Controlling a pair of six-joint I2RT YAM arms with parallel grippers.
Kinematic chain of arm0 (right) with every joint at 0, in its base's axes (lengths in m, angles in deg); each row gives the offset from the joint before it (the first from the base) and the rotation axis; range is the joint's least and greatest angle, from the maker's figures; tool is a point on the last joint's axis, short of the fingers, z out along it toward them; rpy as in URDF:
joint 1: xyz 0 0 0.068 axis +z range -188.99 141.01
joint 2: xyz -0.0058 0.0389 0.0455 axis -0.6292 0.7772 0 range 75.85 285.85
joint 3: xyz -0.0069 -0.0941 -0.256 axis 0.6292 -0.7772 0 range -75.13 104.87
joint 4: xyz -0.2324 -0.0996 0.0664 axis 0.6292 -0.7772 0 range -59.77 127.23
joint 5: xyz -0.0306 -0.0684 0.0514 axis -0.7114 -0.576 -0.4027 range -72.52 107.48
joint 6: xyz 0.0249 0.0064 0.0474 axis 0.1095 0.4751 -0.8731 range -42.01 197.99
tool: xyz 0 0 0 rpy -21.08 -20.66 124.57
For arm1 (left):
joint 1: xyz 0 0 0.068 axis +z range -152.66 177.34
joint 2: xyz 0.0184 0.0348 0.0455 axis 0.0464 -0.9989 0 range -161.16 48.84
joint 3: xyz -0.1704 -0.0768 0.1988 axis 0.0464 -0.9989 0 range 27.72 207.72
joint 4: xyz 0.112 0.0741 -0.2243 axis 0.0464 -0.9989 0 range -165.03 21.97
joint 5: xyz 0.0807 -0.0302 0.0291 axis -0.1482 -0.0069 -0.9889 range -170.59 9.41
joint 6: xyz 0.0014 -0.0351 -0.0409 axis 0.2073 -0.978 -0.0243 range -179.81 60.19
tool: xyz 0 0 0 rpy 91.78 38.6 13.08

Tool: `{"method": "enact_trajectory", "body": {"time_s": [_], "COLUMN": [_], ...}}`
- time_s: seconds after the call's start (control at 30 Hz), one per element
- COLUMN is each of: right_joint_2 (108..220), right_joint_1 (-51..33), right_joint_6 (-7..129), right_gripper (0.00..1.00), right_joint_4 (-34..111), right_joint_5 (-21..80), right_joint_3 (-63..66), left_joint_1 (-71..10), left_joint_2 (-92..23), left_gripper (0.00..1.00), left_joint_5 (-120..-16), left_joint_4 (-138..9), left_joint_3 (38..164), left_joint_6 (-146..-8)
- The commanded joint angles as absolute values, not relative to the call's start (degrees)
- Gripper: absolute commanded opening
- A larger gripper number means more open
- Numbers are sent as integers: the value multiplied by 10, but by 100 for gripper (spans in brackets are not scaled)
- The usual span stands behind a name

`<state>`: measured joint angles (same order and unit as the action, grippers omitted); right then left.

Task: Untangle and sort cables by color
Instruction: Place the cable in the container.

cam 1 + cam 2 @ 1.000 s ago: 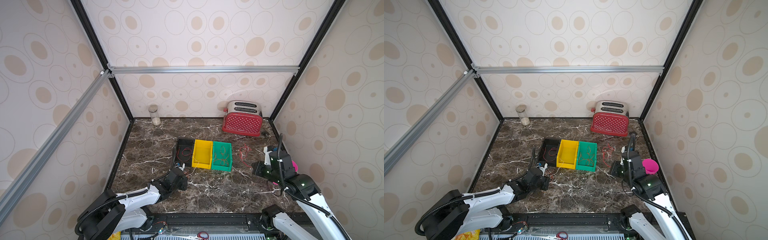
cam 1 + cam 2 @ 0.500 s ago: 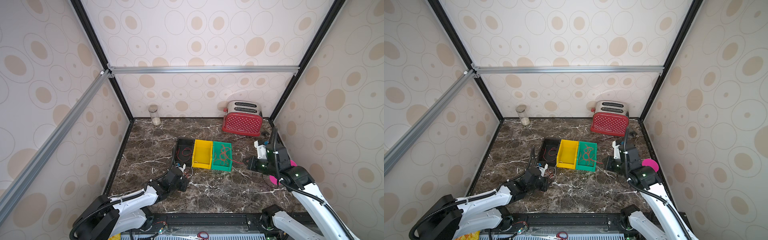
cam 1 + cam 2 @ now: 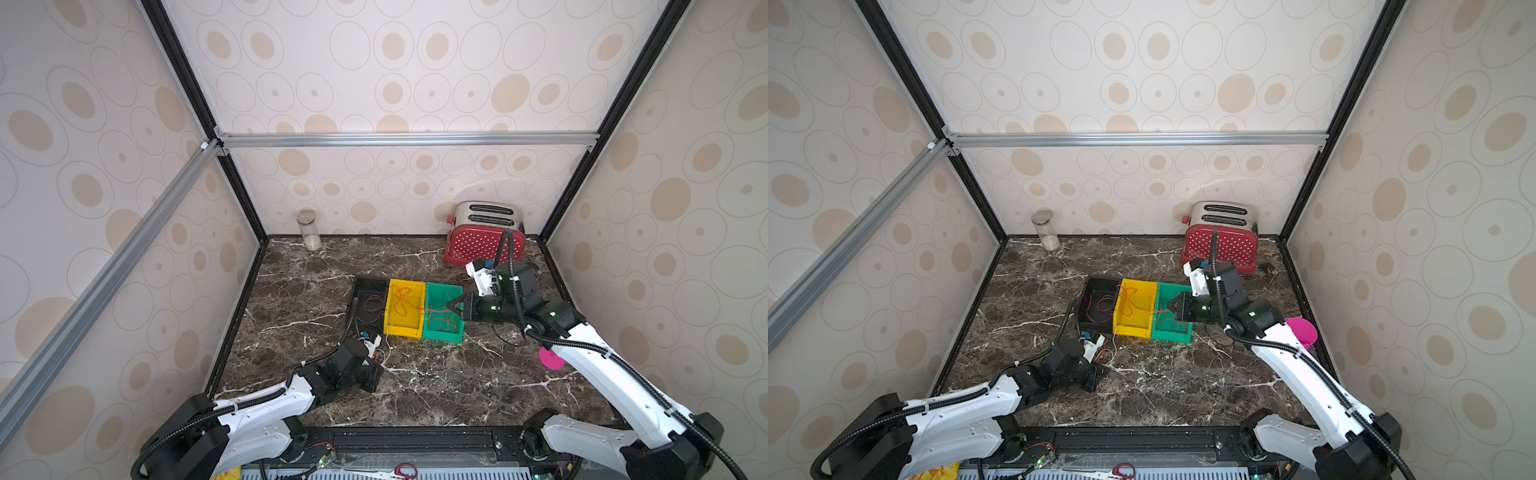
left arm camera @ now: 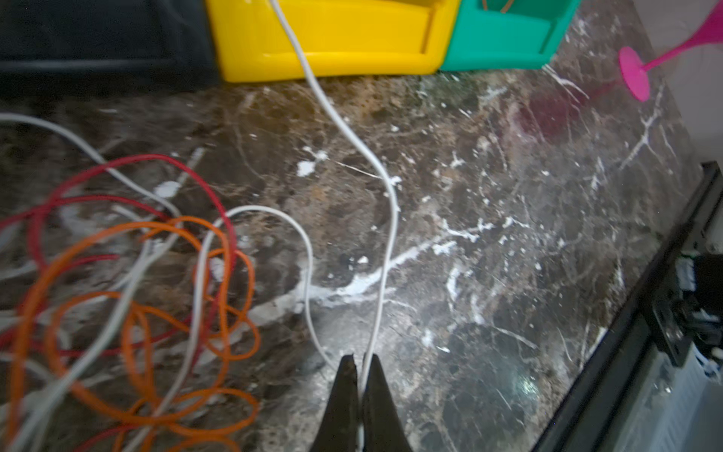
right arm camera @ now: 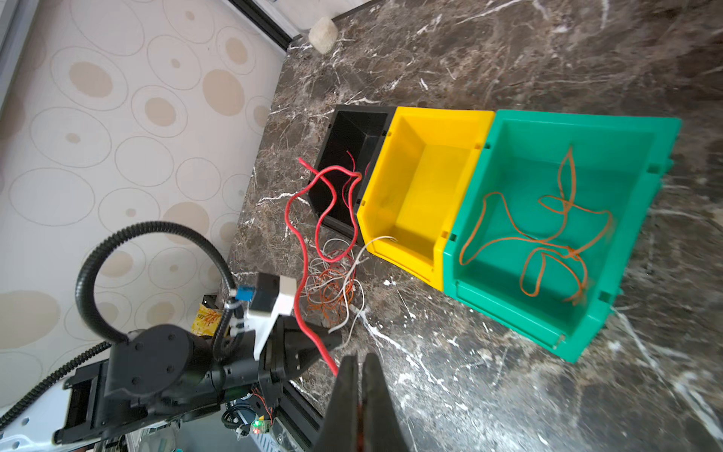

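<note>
Evidently the right gripper [image 3: 457, 308] is the arm in play. Its fingers are clamped on one end of a red cable [image 5: 298, 301], and it hangs above the green bin [image 3: 442, 334].

From the fingers the cable runs level along the row of bins, towards the bench's [image 3: 415, 382] left edge. Its curled free end is over the yellow bin [image 3: 405, 328], just short of the black bin [image 5: 352, 129], where other red strands lie.

In my judgement the drop depends on that line: the grip must carry on leftwards, past the yellow bin, before letting go.

The left gripper [image 4: 362, 364], near the front edge, is closed on a white cable [image 4: 387, 266]. That cable runs straight ahead, and its far end is over the yellow bin's front lip.

The tangle [image 5: 332, 289] lies beside it, in front of the black bin.
</note>
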<state>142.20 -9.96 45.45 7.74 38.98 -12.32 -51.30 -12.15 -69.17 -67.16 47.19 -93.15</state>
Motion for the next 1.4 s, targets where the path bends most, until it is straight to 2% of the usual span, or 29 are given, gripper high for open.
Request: {"method": "enact_trajectory", "body": {"time_s": [0.0,0.17,0.33,0.57,0.77,0.83,0.87,1.0,1.17,1.37], "right_joint_2": [1462,1537,1596,1677,1741,1756,1762,1771,1790,1845], "right_joint_1": [-79,-56,-44,-28,-24,-18,-14,-2,20,57], "right_joint_6": [445,448,443,440,437,442,448,462,495,520], "right_gripper": [0,0,0,0,0,0,0,0,0,0], "right_joint_4": [127,146,175,168,140,114,98,49,-30,-85], "right_joint_5": [404,407,429,434,423,406,390,327,205,118], "right_joint_3": [-92,-45,-15,42,66,81,88,107,155,241], "left_joint_1": [-533,-550,-571,-583,-582,-582,-582,-577,-546,-477], "left_joint_2": [-105,-47,-2,36,13,12,14,35,55,80], "left_gripper": [7,8,9,10,30,35,42,51,51,52], "left_joint_5": [-671,-695,-665,-707,-749,-766,-782,-821,-843,-849], "left_joint_4": [-659,-691,-668,-690,-724,-734,-743,-753,-757,-751], "left_joint_3": [470,464,447,431,444,450,454,452,449,440], "left_joint_6": [-936,-951,-962,-988,-995,-997,-1001,-1013,-1028,-1046]}}
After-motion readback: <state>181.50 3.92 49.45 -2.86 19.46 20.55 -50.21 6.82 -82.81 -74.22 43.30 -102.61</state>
